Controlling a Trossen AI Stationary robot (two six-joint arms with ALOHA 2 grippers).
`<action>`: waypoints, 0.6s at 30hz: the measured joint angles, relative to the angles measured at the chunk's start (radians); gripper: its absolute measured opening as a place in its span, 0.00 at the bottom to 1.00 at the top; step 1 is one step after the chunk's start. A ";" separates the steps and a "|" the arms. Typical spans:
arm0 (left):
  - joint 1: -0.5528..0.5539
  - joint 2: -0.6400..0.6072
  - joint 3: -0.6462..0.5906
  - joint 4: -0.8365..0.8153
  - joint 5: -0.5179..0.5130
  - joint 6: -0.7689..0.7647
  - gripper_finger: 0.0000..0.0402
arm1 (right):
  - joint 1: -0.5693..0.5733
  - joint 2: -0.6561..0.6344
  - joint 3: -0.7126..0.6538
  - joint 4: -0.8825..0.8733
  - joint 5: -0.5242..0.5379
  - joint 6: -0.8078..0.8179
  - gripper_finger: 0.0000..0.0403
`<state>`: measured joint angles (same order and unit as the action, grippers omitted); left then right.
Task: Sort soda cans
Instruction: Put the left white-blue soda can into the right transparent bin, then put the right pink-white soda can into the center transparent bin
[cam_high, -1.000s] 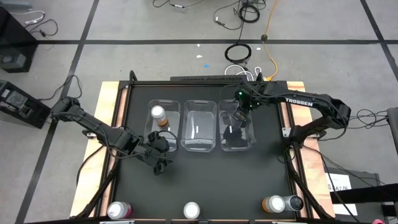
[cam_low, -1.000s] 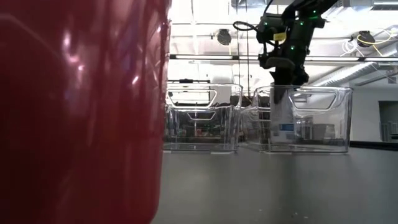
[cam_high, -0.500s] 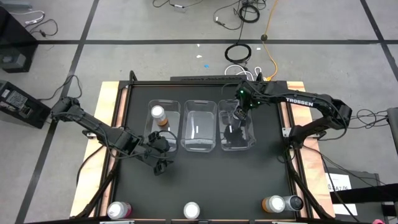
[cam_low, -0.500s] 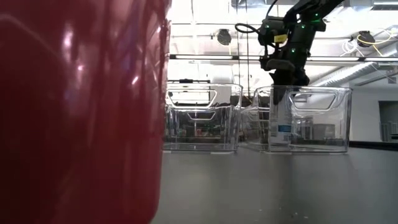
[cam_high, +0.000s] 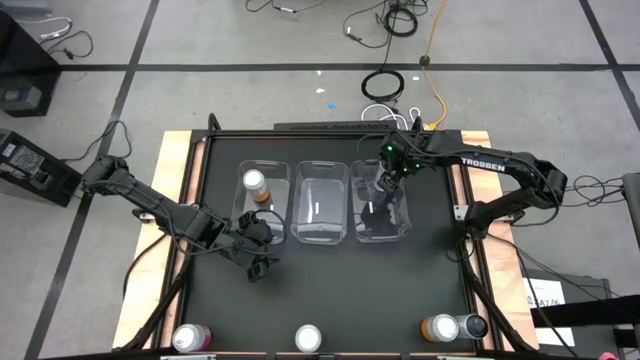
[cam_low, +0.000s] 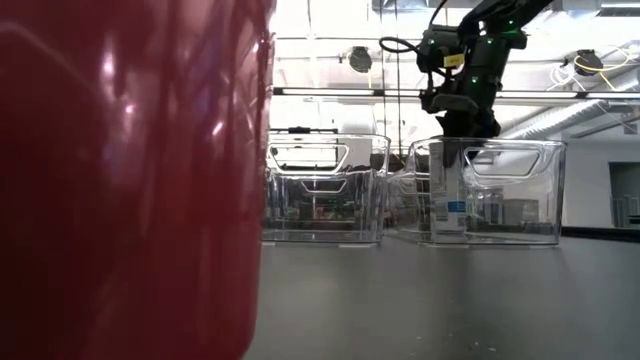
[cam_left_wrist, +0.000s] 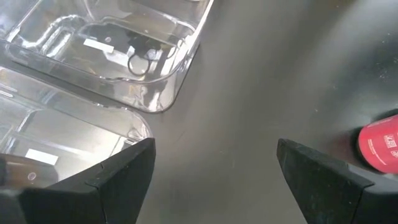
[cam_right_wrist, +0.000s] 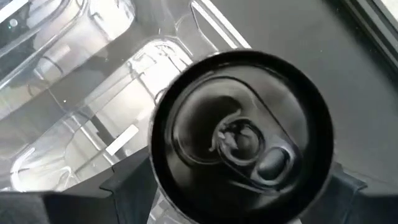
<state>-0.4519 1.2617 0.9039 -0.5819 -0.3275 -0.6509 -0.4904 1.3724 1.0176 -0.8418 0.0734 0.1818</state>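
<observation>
Three clear bins stand in a row: left (cam_high: 266, 200), middle (cam_high: 320, 205) and right (cam_high: 400, 222). An orange soda can (cam_high: 254, 183) stands in the left bin. A dark soda can (cam_right_wrist: 242, 134) stands upright on the right bin's floor (cam_low: 448, 200). My right gripper (cam_high: 383, 188) hangs over it, open and pointing down, with one finger on each side of the can's top. My left gripper (cam_high: 255, 262) stands open over bare table in front of the left bin, with nothing between its fingers (cam_left_wrist: 214, 174). My right gripper's fingers (cam_right_wrist: 127, 183) come from above and flank the dark can just below its rim (cam_right_wrist: 155, 155). The can's top hides the pads, so I cannot tell whether they touch it. The can stands upright on the bin's floor.
Along the table's near edge stand a pink can (cam_high: 190, 338), a can with a silver top (cam_high: 308, 338), an orange can (cam_high: 440, 328) and a dark can (cam_high: 472, 326). A red can (cam_low: 130, 180) fills the low view's left half. Bare table lies between bins and cans.
</observation>
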 joint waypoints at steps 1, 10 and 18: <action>0.000 0.000 0.000 0.000 0.000 0.000 0.86 | 0.000 0.000 0.000 -0.004 -0.001 0.000 0.75; 0.000 0.000 0.000 -0.002 -0.002 0.002 0.86 | 0.002 -0.075 0.000 -0.062 -0.001 0.047 0.75; 0.000 0.000 0.000 -0.002 -0.002 0.003 0.86 | 0.007 -0.214 0.001 -0.197 -0.099 0.193 0.75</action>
<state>-0.4518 1.2621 0.9039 -0.5840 -0.3290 -0.6483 -0.4838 1.1585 1.0183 -1.0391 -0.0256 0.3744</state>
